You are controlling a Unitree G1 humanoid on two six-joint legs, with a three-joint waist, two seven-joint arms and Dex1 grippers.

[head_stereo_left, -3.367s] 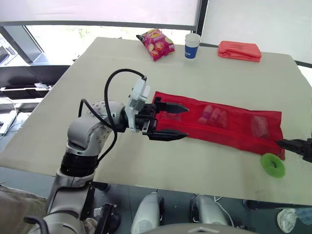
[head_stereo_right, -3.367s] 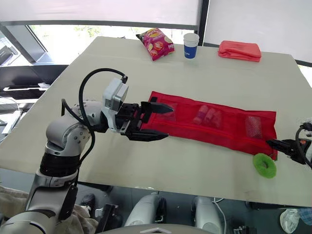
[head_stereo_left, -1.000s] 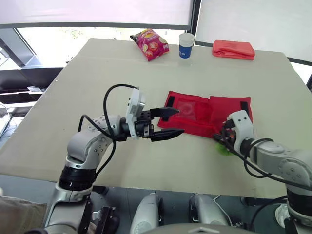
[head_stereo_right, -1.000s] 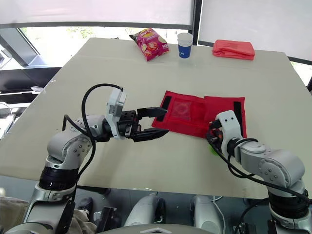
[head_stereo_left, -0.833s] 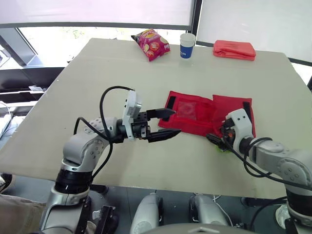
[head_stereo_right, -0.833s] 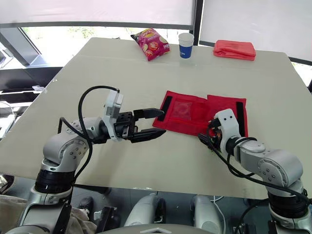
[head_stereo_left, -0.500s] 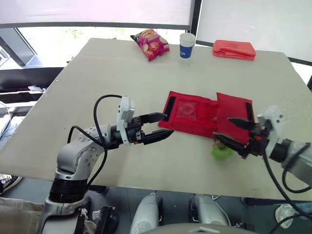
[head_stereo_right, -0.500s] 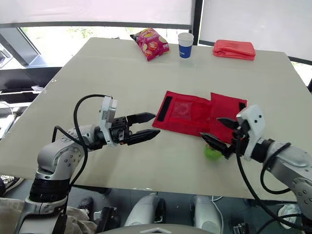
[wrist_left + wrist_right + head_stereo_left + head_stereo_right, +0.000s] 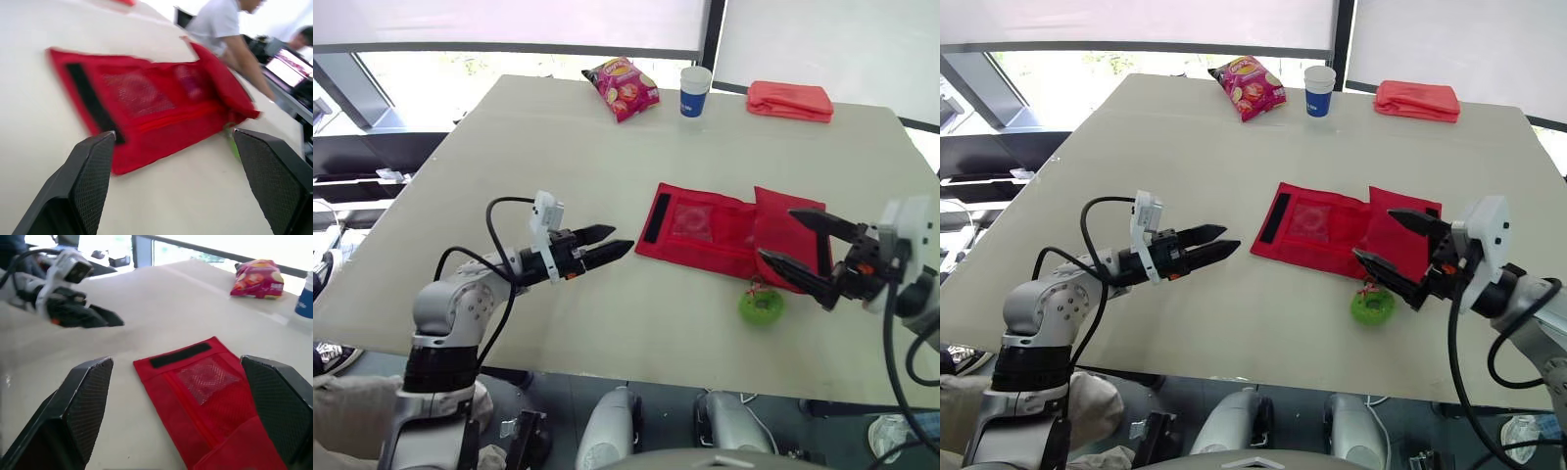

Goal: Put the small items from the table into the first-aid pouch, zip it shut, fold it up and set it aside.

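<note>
Left gripper (image 9: 610, 241) and right gripper (image 9: 780, 235), both open and empty, have backed off the part-folded pouch (image 9: 705, 231); green ring (image 9: 761, 305) still sits beside it.

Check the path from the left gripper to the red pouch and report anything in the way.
Nothing visible stands in the way: the left gripper points at the black-strip end of the pouch across bare tabletop. The green ring lies off that line, at the pouch's near edge by the right gripper.

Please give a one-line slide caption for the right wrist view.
Open right end effector facing the partly folded red mesh fabric pouch, with the left end effector opposite.
</note>
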